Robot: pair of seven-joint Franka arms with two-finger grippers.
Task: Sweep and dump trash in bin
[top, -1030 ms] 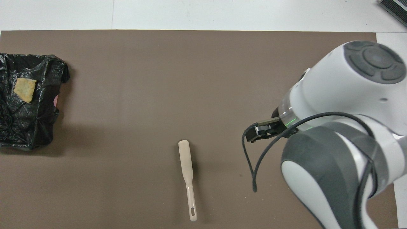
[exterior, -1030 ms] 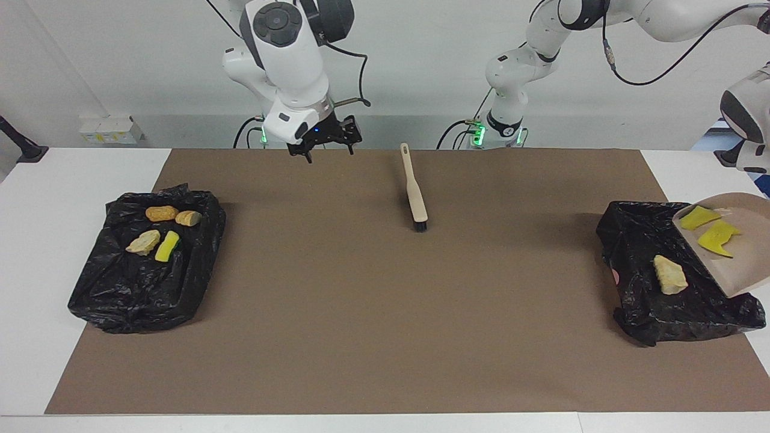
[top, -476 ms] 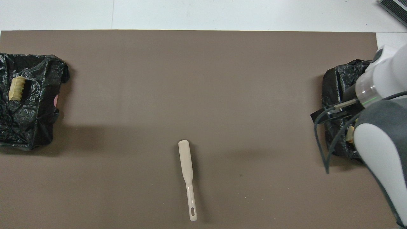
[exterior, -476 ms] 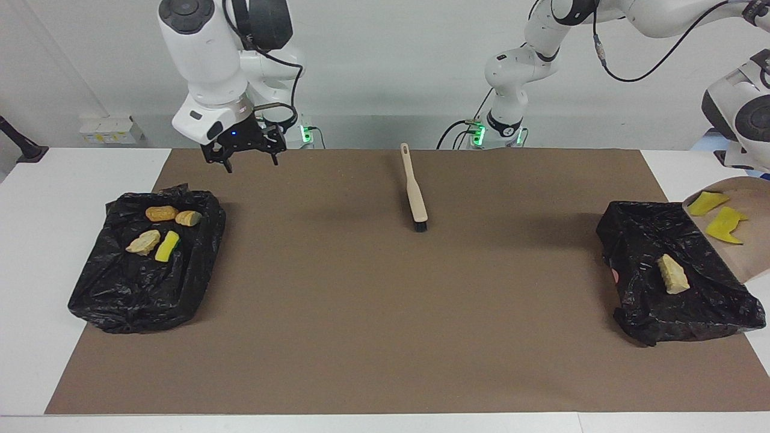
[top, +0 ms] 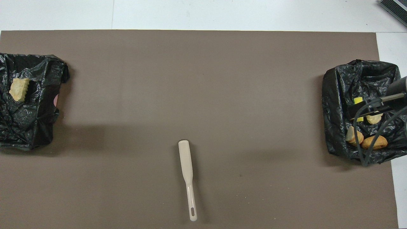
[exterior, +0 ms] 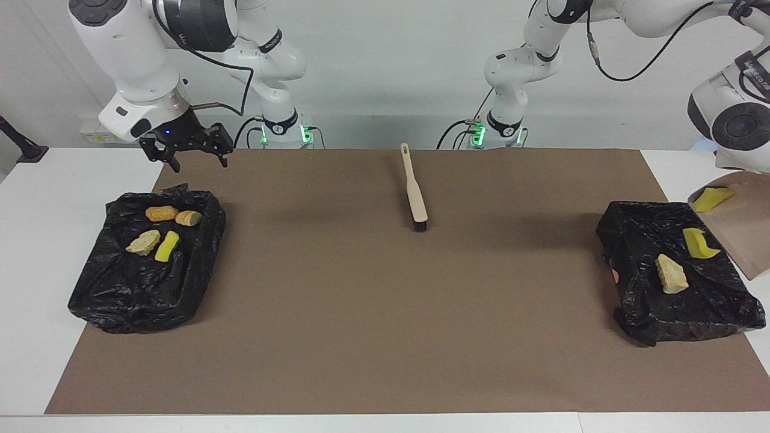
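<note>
Right gripper [exterior: 187, 151] up over the table edge by its bin [exterior: 144, 258], jaws wide, empty | left gripper out of view, clamped on dustpan | dustpan [exterior: 743, 222] tilted over other bin [exterior: 674, 282] | trash [exterior: 698, 243] in both bins, one sponge [exterior: 713, 197] on dustpan | brush [exterior: 415, 192] on mat [exterior: 385, 313]

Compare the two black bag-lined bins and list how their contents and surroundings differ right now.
1. The bin at the right arm's end holds four scraps; the bin at the left arm's end holds two.
2. Orange bread-like lumps lie only in the first; the second holds a yellow sponge piece and a tan lump.
3. The tilted dustpan overhangs only the second; the open right gripper hangs by the first.
Both are crumpled black bags on the brown mat.
</note>
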